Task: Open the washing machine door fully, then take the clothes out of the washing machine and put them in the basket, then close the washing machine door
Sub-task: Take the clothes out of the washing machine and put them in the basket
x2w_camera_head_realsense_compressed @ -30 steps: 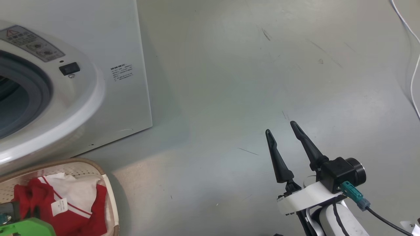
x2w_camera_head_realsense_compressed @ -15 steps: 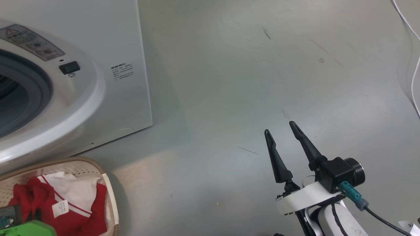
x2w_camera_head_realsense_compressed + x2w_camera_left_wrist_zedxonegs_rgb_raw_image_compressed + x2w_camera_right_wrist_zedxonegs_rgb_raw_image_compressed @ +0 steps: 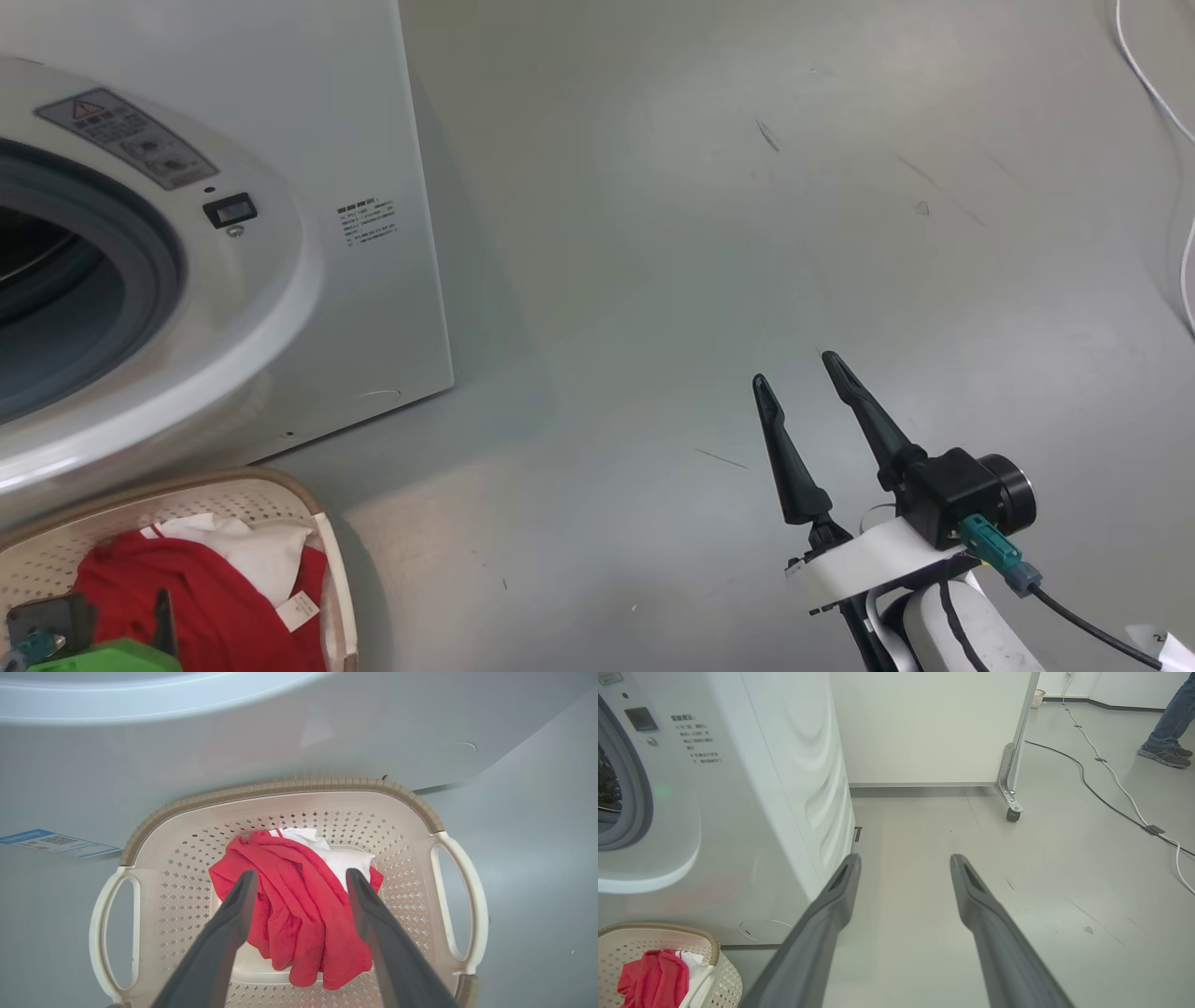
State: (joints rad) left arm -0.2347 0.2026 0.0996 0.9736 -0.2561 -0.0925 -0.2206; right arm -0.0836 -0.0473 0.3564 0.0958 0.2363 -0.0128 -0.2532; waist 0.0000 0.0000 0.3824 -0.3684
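Immediately below the left hand [image 3: 300, 873], spread wide and gripping nothing: the clothes [image 3: 299, 924], heaped red and white in the middle of the basket [image 3: 280, 786], flanked by the two dark fingers [image 3: 224, 933]. Judge the transfer step complete. Long axis of the basket: side to side across the hand. Just behind the basket, contact not determinable: the front panel of the washing machine [image 3: 373, 140], blue sticker [image 3: 56, 843] low on it. Above and beyond the basket: the round port [image 3: 56, 308] with its grey gasket [image 3: 154, 271], uncovered. Treat closing the washing machine door as the remaining step. Expect the left hand to be the nearer one, with the port up and ahead of it; raise it clear of the basket rim first. Cannot tell from here which way the door hangs. Off to the robot's right, well apart from machine and basket: the right hand [image 3: 794, 369], likewise wide and empty, over bare floor [image 3: 653, 233]. No obstacle seen between it and the machine's side wall. Farther back: a wheeled white partition [image 3: 924, 728], cables [image 3: 1111, 773] trailing across the floor, a person's shoes [image 3: 1164, 756] at the far edge.
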